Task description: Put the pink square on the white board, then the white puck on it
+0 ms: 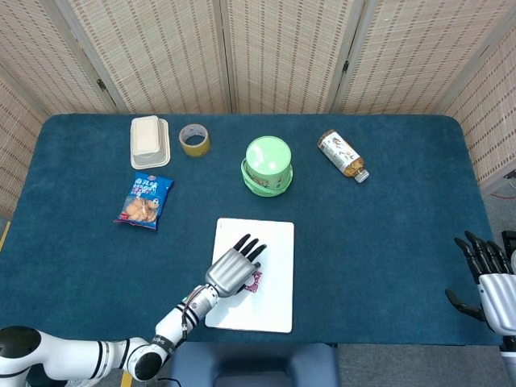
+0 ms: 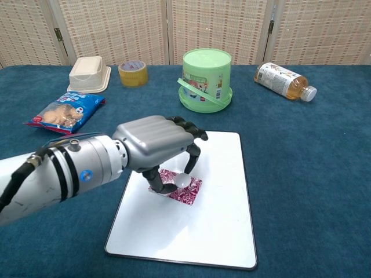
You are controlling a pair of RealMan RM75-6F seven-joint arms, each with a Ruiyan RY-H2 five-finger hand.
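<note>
The white board point(image 1: 274, 306) point(image 2: 214, 231) lies at the table's near middle with the pink square point(image 2: 188, 194) point(image 1: 255, 281) flat on it. My left hand point(image 2: 156, 143) point(image 1: 232, 268) hovers over the square and pinches the small white puck point(image 2: 182, 180) between thumb and a finger, right above the pink square; whether the puck touches it I cannot tell. In the head view the hand hides most of the square and the puck. My right hand point(image 1: 490, 278) stays at the table's right near edge, fingers apart, holding nothing.
A green lidded tub point(image 2: 206, 79) stands behind the board. A bottle point(image 2: 285, 81) lies at the back right. A tape roll point(image 2: 133, 73), a white box point(image 2: 89, 73) and a snack bag point(image 2: 64, 112) sit at the back left.
</note>
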